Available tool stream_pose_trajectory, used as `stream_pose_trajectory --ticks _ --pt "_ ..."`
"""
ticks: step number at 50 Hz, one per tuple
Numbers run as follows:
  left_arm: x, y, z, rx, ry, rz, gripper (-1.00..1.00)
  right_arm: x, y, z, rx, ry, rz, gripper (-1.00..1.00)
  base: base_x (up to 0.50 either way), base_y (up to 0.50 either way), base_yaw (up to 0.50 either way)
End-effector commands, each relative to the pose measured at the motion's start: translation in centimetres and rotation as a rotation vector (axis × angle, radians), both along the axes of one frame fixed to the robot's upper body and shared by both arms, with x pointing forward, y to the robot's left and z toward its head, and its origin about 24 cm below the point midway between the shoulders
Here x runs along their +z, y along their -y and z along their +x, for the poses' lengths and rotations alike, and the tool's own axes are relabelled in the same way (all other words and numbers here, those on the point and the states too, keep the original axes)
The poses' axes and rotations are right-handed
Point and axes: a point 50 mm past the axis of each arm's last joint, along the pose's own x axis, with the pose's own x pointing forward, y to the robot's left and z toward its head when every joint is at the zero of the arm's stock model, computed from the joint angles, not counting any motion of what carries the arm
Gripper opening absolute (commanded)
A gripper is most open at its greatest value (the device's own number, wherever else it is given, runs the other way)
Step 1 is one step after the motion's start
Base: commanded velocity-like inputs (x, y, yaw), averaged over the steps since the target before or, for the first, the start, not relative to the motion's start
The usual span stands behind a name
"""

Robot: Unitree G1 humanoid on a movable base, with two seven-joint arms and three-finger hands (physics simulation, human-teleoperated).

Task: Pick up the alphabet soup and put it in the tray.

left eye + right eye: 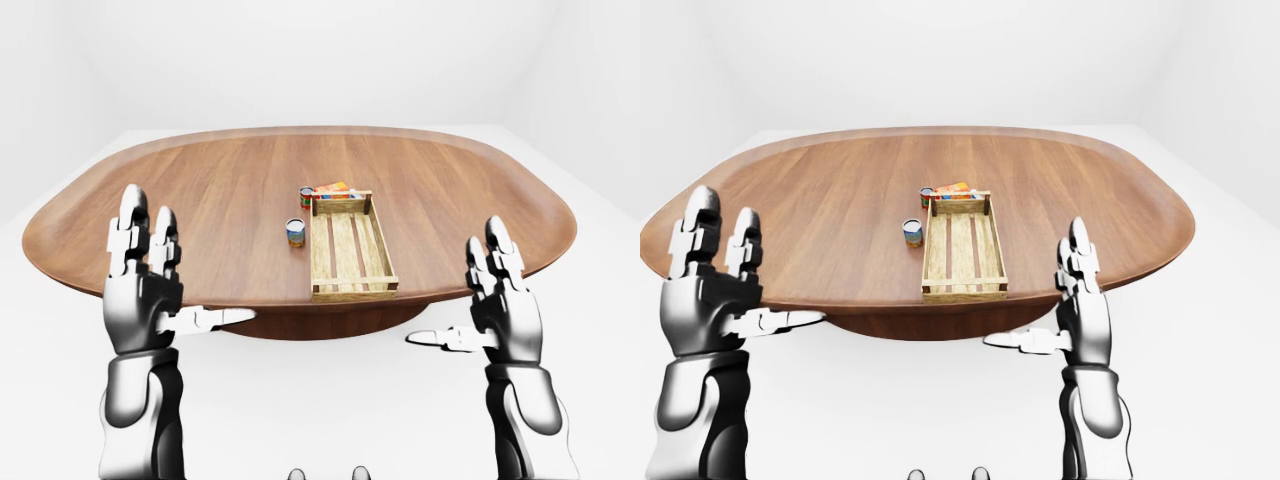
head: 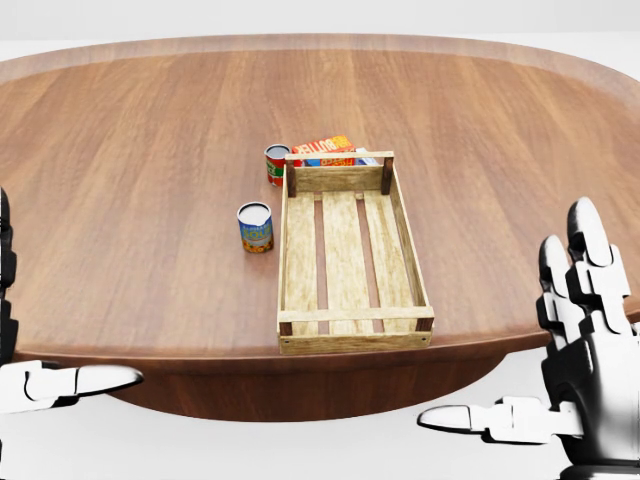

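Observation:
A blue-and-yellow labelled can, which I take for the alphabet soup point(image 2: 255, 228), stands upright on the table just left of the wooden slatted tray point(image 2: 355, 341). Nothing lies in the tray. Both hands hover off the table's near edge, far from the can. My left hand point(image 1: 188, 265) is open with fingers upright and thumb pointing right. In the head view only its thumb and a sliver of its fingers show, at the left edge. My right hand point(image 1: 455, 285) is open too, palm facing left, below and right of the tray.
A red can point(image 2: 277, 165) stands by the tray's far left corner. An orange-red box point(image 2: 325, 147) lies behind the tray's far end. The oval wooden table point(image 2: 150, 150) stretches wide on both sides over a white floor.

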Motion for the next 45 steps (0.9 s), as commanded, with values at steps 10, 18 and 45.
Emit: stream_pose_trajectory --ticks 10,18,45 --pt "2.90 -1.21 -1.76 0.030 0.146 -0.004 1.00 3.55 0.73 -3.20 -0.034 0.149 -0.035 1.00 0.00 0.00 0.00" --pt "2.79 -1.33 -1.59 0.032 0.140 -0.010 1.00 3.70 0.68 -3.33 -0.025 0.158 -0.026 1.00 0.00 -0.12 0.00" --pt "2.97 -1.55 -1.73 0.037 0.149 -0.014 1.00 3.21 0.11 -2.59 -0.008 0.135 -0.036 1.00 0.00 -0.28 0.00"
